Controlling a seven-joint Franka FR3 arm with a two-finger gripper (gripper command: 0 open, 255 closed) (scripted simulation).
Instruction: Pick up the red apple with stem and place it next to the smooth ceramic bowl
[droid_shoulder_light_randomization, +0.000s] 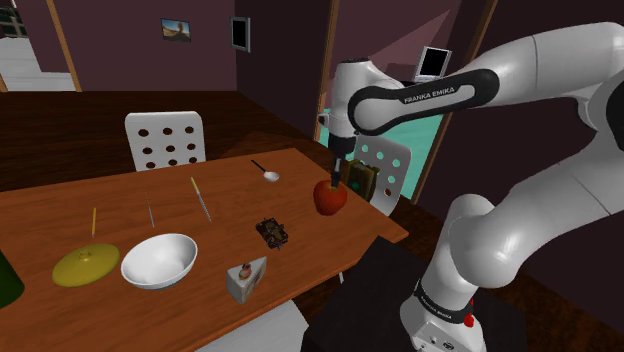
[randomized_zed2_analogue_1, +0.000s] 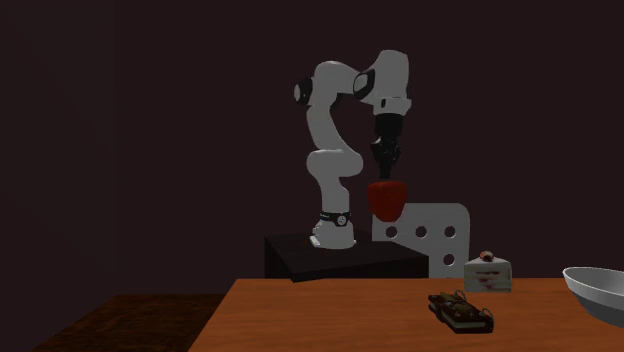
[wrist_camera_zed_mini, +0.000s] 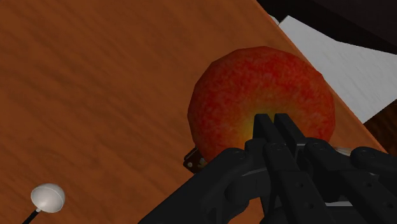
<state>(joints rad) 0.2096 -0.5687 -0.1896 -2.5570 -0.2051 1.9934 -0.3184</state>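
Held clear of the desk (droid_shoulder_light_randomization: 60, 215): the red apple (droid_shoulder_light_randomization: 331, 197), above the far corner at the shoulder view's right, just beside a small dark box (droid_shoulder_light_randomization: 361, 180). Pinched at its crown by 2 black fingers (wrist_camera_zed_mini: 263, 130), clenched almost together over the yellowish patch on top. No stem to be seen under them, so probably gripped by that stem rather than around the body. Gripper (droid_shoulder_light_randomization: 337, 175) pointed straight down, hence the fruit dangling beneath it and free to swing.

Well apart from there, toward the shoulder view's lower left: the white bowl (droid_shoulder_light_randomization: 158, 260), upright and empty. Just beside it on 1 side, an olive-yellow lid (droid_shoulder_light_randomization: 86, 265); on the other, a cake slice (droid_shoulder_light_randomization: 246, 279). Between apple and bowl, a small dark pastry (droid_shoulder_light_randomization: 271, 232). Likely reason for carrying high: passage over these without a knock. Best landing spot, by the look of it, the bare wood in front of the bowl, near the cake slice. Near the far edge, a spoon (droid_shoulder_light_randomization: 267, 173).

Warm brown wood grain on the desk. Behind it, a white chair (droid_shoulder_light_randomization: 165, 140) with round holes in its back. Dim purplish walls, a framed picture (droid_shoulder_light_randomization: 176, 30), a doorway with a teal patch past the arm, dark plank floor.
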